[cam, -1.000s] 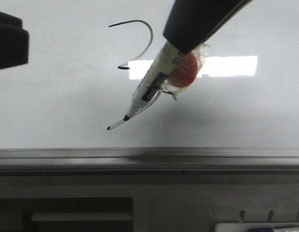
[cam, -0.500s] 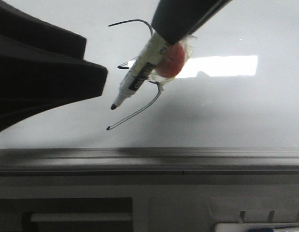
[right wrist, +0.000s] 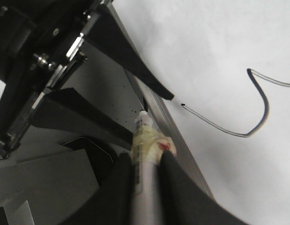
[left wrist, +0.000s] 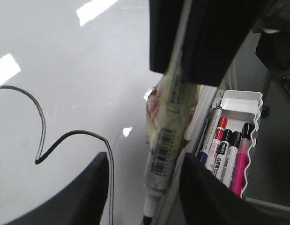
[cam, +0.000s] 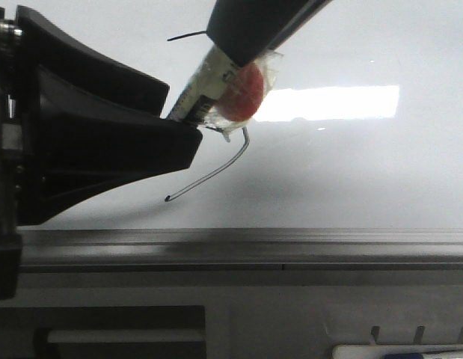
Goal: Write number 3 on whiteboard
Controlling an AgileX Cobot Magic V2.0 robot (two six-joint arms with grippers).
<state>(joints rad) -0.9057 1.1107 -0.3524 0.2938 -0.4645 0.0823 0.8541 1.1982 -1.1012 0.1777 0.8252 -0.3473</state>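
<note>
Left tool (cam: 188, 131), spread wide, now brackets the marker (cam: 192, 93) gripped by right tool (cam: 242, 45).

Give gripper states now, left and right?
Left gripper: open, holding nothing.
Right gripper: shut on the white taped marker pen.

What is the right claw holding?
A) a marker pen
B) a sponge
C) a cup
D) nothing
A: the right claw is shut on a white marker with tape and something red wrapped around it, held between the fingers of the open left claw, with the finished number 3 drawn on the whiteboard.
</note>
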